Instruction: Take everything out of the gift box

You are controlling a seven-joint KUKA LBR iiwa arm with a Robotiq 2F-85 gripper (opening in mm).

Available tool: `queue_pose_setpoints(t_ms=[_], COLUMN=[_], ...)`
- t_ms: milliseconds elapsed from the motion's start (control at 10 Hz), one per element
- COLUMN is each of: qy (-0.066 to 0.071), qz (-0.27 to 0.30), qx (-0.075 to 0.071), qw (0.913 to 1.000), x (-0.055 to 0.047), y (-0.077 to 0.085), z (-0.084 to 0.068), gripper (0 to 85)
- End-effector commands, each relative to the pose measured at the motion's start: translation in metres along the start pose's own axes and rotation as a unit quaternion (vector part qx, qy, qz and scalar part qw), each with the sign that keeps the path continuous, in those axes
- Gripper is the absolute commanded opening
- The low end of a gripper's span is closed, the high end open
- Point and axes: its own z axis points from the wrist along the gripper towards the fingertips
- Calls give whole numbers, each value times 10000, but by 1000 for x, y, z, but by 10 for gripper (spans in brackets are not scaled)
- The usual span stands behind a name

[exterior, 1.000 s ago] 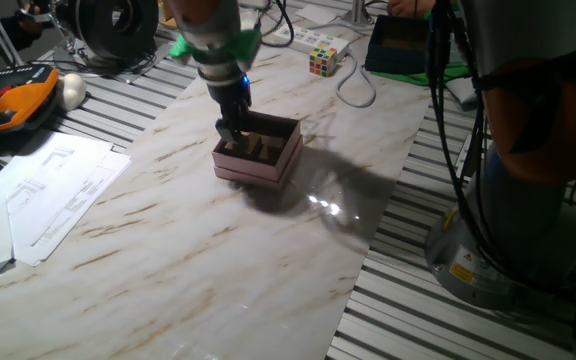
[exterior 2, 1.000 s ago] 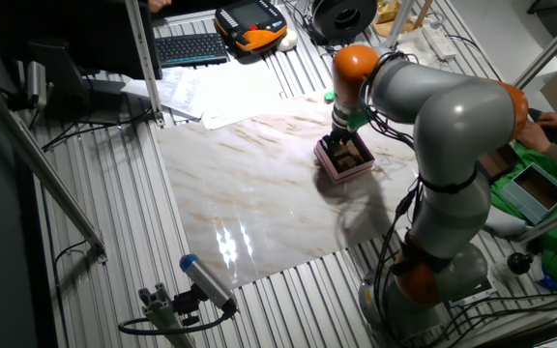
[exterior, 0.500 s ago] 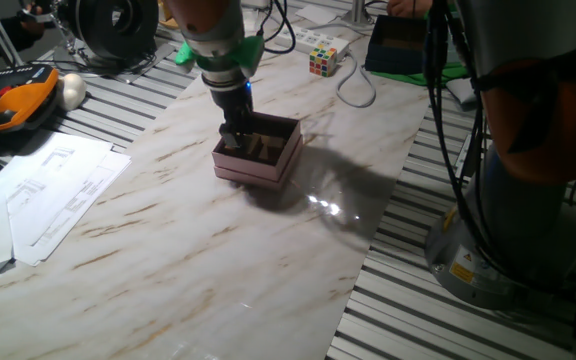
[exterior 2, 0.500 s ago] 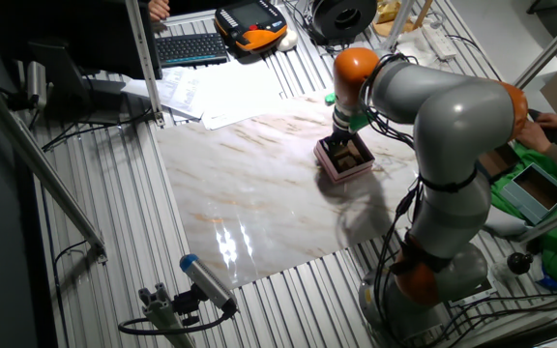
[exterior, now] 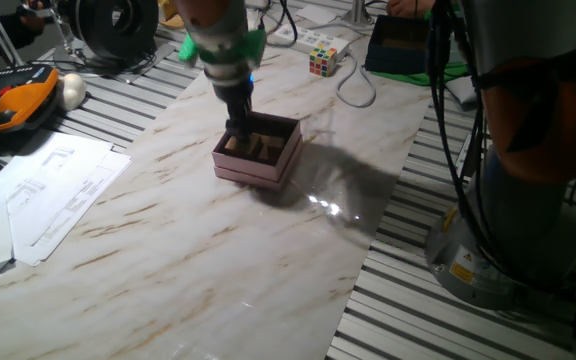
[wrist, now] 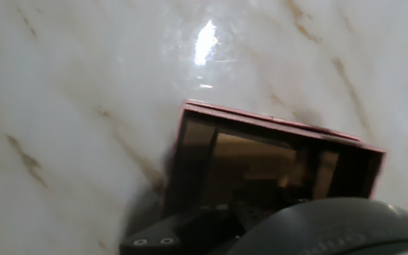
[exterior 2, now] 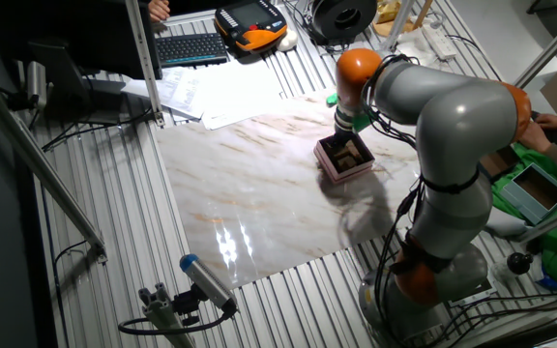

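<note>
1. The gift box [exterior: 259, 152] sat on the marble tabletop [exterior: 198, 240], a little above and left of the frame's centre in one fixed view and right of centre in the other fixed view [exterior 2: 344, 158]. Its open top faced up, which left its contents reachable from straight above.

2. A few tan wooden blocks [exterior: 259, 146] lay inside the box, against its dark interior. None was seen outside it, so I judged the emptying not yet accomplished.

3. The gripper [exterior: 238, 128] hung vertically over the box's near-left part, its tip at or just inside the rim. That posture fitted a straight descent onto a block without fouling the low walls.

4. The claw was partly open and still closing; whether it was grasping a block could not be told. The fingertips were dark, blurred and partly masked by the box wall in the fixed views, and the hand view showed only the gripper body at the bottom edge.

5. The hand view showed the box's brown interior [wrist: 261, 166] directly ahead of the fingers, tilted in the frame; the blocks were not distinguishable there.

6. A multicoloured puzzle cube [exterior: 323, 56] and a dark green-edged box [exterior: 400, 45] stood well apart in the upper part of the frame, clear of the work.

7. Risk, as judged: the light box could shift or lift with a block if a finger caught its wall.
</note>
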Motion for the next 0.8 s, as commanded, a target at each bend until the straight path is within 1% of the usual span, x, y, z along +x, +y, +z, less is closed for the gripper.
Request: queue_pose_setpoints(t_ms=[0,100,200,300,400,500,600,700], qy=[23,58,67,88,0,-57,-78,-69], qz=[-45,-137,-308,-380,-412,-398,-414,-412], qx=[-10,-24,37,86,231,255,264,285], qw=[10000,9999,9995,9992,9989,9989,9988,9987], x=[0,-1,-3,-5,-4,-4,-5,-5], y=[-10,-27,-50,-81,-96,-105,-110,-116], z=[-13,-26,-37,-46,-46,-44,-41,-41], gripper=[0,0,0,0,0,340,510,510])
